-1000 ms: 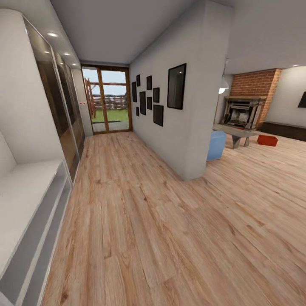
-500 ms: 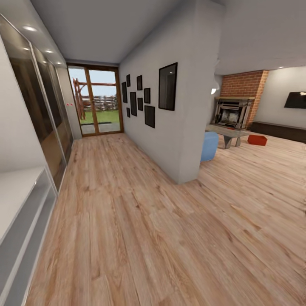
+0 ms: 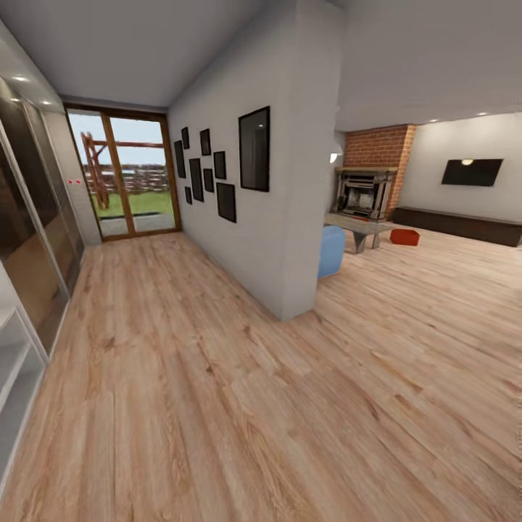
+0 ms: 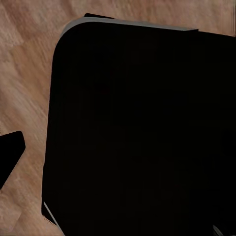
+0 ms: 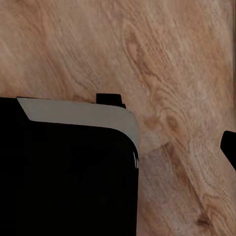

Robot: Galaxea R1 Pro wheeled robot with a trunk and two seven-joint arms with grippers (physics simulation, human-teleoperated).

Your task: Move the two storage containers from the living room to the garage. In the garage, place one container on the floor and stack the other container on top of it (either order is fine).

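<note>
- Looking down, both wrist cameras show a black body over wood planks; whether either gripper's fingers are apart or together cannot be told.
- Cutting the turn tight could clip the wall corner [image 3: 290, 308] at 12 o'clock.
- Beyond it, the blue sofa [image 3: 331, 251] and coffee table [image 3: 355, 225] crowd the route.
- One orange-red storage container [image 3: 404, 236] sits far off at 1 o'clock near the fireplace [image 3: 361, 192]; a rushed approach might bump it.

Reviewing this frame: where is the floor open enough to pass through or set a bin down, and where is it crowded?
Open: the wood-plank floor between the glass-fronted cabinets and the dividing wall, plus the stretch right of that wall. Crowded: by the fireplace, where the coffee table, blue seat and one orange-red container cluster.
</note>
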